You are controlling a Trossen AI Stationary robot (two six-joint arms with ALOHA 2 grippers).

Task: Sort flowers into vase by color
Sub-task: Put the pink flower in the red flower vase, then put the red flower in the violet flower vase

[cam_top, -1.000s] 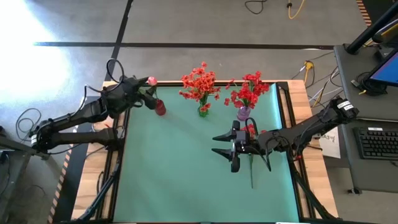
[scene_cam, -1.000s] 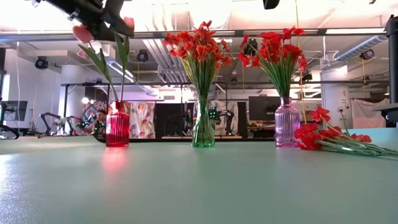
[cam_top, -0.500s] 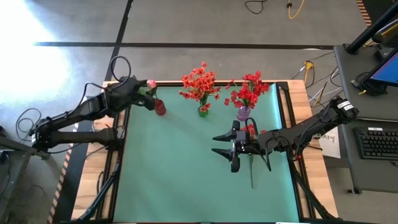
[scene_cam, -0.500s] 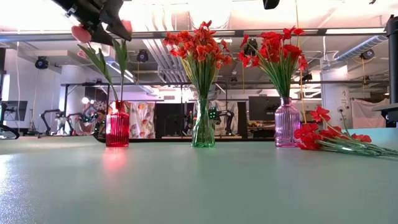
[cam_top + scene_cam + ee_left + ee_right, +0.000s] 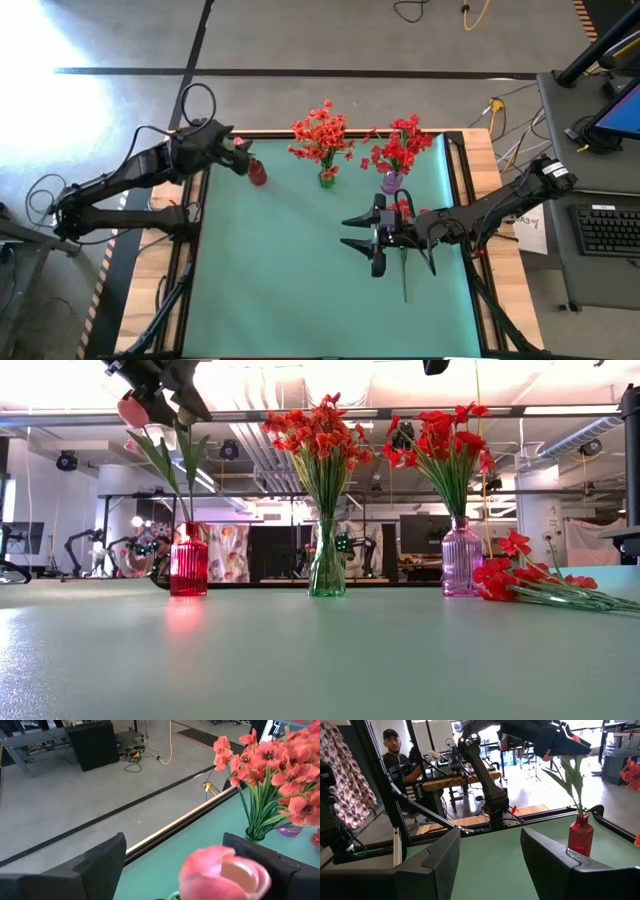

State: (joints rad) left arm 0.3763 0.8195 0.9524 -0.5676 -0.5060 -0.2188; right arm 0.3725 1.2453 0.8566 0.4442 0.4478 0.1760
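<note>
Pink tulips (image 5: 133, 410) stand in the red vase (image 5: 188, 561); loose red flowers (image 5: 530, 582) lie flat.

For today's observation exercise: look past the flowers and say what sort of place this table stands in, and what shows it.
Most likely a robotics lab or workshop: exposed ceiling ducts, cables trailing on the bare floor, and a keyboard at a desk beside the table.

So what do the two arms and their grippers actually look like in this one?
Both arms are dark, nearly black, built of jointed segments with black cables looping along them. The left gripper ends in two broad, flat black fingers with angular edges. The right gripper has the same wide black finger plates. The right arm carries a white label near its base.
</note>
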